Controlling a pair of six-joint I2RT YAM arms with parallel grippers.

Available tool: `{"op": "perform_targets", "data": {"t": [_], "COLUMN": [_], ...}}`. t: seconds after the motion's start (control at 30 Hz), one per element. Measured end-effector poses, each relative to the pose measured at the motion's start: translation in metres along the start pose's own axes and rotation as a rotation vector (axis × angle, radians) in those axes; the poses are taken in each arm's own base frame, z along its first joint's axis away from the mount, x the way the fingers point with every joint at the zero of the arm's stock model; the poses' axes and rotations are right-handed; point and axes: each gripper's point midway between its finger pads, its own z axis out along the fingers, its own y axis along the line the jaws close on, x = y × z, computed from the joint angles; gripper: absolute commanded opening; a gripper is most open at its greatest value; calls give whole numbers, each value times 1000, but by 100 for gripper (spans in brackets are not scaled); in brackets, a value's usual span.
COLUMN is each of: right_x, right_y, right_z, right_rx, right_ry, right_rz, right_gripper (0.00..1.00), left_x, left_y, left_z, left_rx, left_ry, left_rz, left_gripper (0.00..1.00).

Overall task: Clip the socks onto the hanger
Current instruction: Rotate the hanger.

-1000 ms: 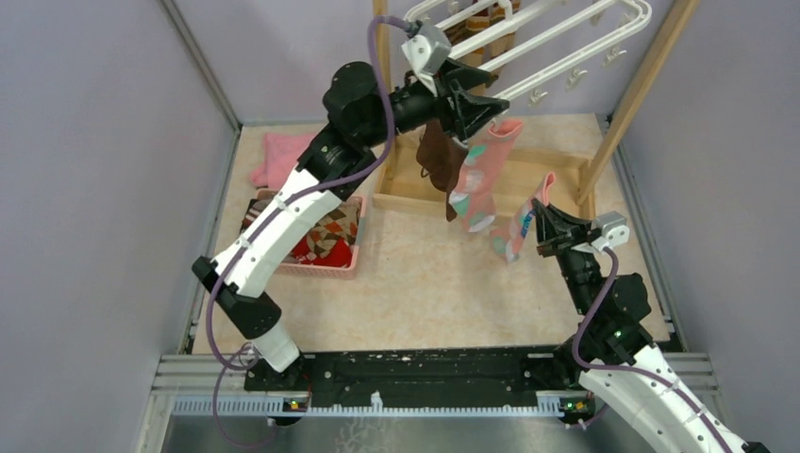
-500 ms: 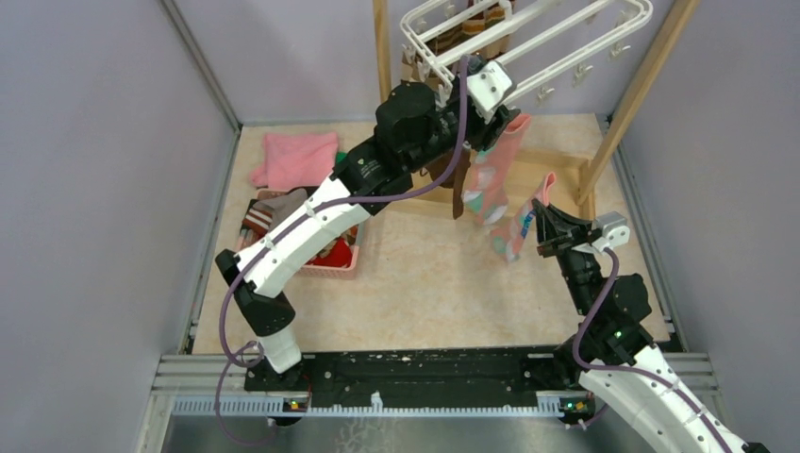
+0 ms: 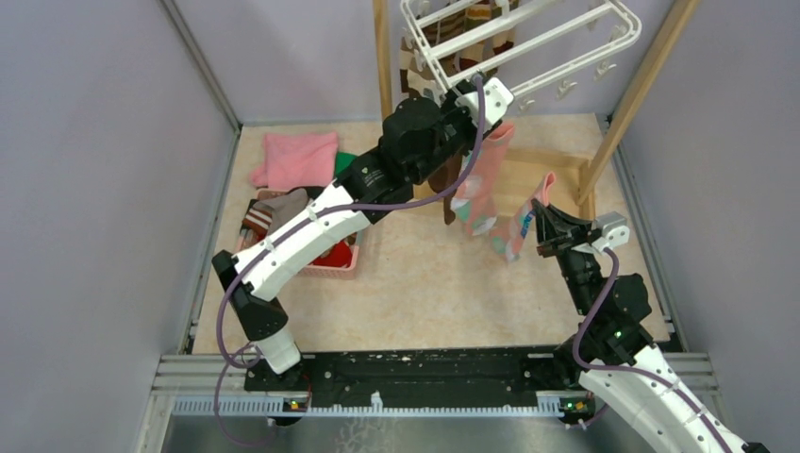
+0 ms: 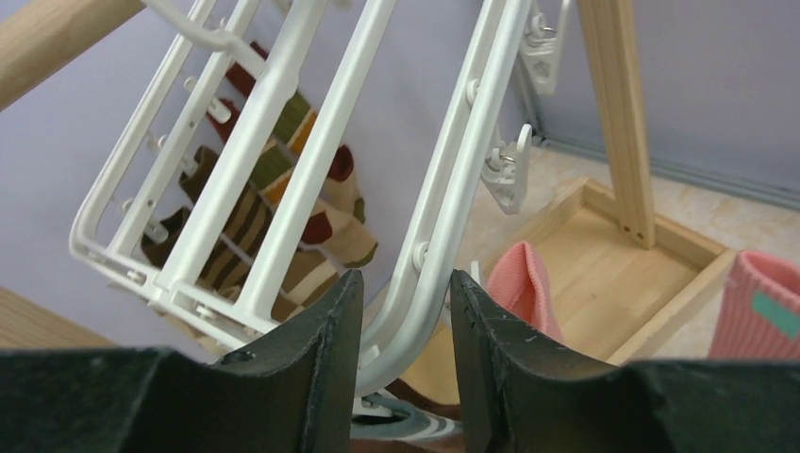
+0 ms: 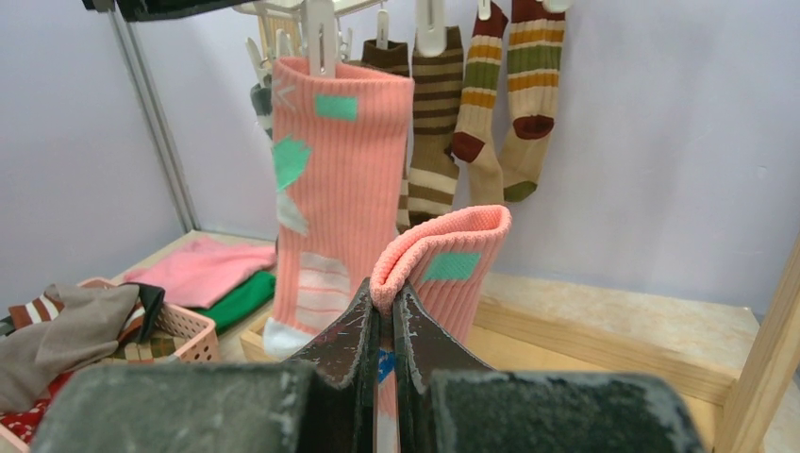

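Note:
The white hanger [image 3: 528, 42] hangs tilted inside the wooden frame. My left gripper [image 3: 464, 92] is up at its near corner. In the left wrist view the gripper [image 4: 406, 276] is closed on the hanger's curved rail [image 4: 429, 274], holding it between its fingers. A pink sock with teal patches [image 3: 476, 184] hangs clipped, next to a dark brown one [image 3: 451, 175]. Striped socks [image 5: 436, 113] hang behind. My right gripper [image 5: 385, 288] is shut on the folded cuff of a second pink sock [image 5: 453, 245], held below and right of the hanger.
A pink basket [image 3: 311, 260] with loose socks stands at the left. Behind it lie a folded pink cloth [image 3: 297, 156] and a green cloth [image 3: 344, 162]. The wooden post [image 3: 641, 94] and base frame [image 3: 538, 156] surround the hanger. Free clips [image 4: 509, 175] dangle from the rail.
My left arm turned and came down a little at the hanger's near corner, and its jaws narrowed round the rail. The hanger tilted. The right arm held still.

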Motion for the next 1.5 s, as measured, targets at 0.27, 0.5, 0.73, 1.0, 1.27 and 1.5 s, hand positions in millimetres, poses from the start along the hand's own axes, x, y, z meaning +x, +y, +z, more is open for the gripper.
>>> {"op": "perform_targets", "data": {"t": [0.27, 0.5, 0.73, 1.0, 1.27, 1.5], "right_x": [1, -1, 2, 5, 8, 8], "right_y": [3, 6, 11, 17, 22, 23], "right_z": [0, 2, 4, 7, 7, 7], "right_rx": [-14, -30, -52, -85, -111, -118], "right_ry": [1, -6, 0, 9, 18, 18], "right_rz": [3, 10, 11, 15, 14, 14], "right_gripper": [0, 0, 0, 0, 0, 0], "left_x": [17, 15, 30, 52, 52, 50], "left_y": [23, 57, 104, 161, 161, 159], "left_z": [-14, -33, -49, -61, -59, -62], "left_rx": [-105, -183, -276, -391, -368, -356], "left_ry": [40, 30, 52, 84, 69, 55], "left_rz": [41, 35, 15, -26, -51, -68], "left_gripper": [45, 45, 45, 46, 46, 47]}}
